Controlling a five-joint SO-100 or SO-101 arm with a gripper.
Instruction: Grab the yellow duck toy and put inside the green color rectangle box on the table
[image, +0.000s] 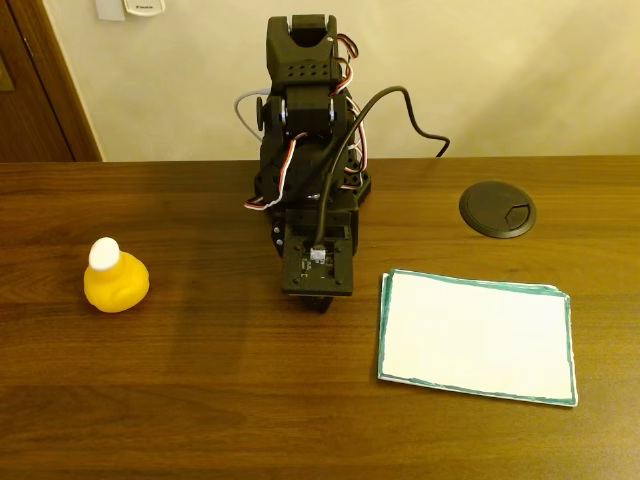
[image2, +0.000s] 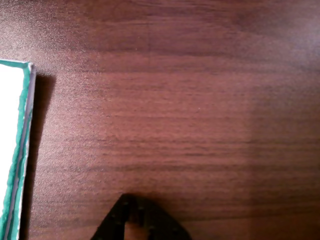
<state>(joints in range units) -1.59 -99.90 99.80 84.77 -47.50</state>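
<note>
Yellow duck toy stands upright, white cap topmost

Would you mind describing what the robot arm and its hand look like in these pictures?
The arm is built of matt black plastic segments with blocky servo housings. Red, white and black wires loop along its side, and a thick black cable arcs over to a small camera board on the wrist. In the wrist view, the hand shows as a black, pointed, triangular tip.

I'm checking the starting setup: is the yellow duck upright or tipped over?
Upright. In the fixed view the yellow duck toy sits on its base on the table, white cap on top.
</note>
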